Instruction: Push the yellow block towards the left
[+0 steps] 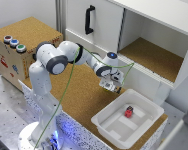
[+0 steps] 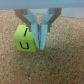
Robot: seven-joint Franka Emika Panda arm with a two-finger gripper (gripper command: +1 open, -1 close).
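The yellow block (image 2: 26, 39) is a lime-yellow cube with a dark letter on its face, resting on the cork surface (image 2: 60, 65). My gripper (image 2: 41, 41) stands right beside it, fingers (image 2: 37, 31) pressed together and touching or nearly touching the block's side. Nothing is held between them. In the exterior view the gripper (image 1: 110, 88) hangs low over the cork tabletop (image 1: 79, 90), close to the white bin, and the block is mostly hidden by the hand there.
A white bin (image 1: 144, 107) with a small red block (image 1: 129, 111) in it sits just to the exterior view's right of the gripper. A white cabinet with a black handle (image 1: 89, 20) stands behind. A cork-topped box with coloured buttons (image 1: 14, 42) is at the left.
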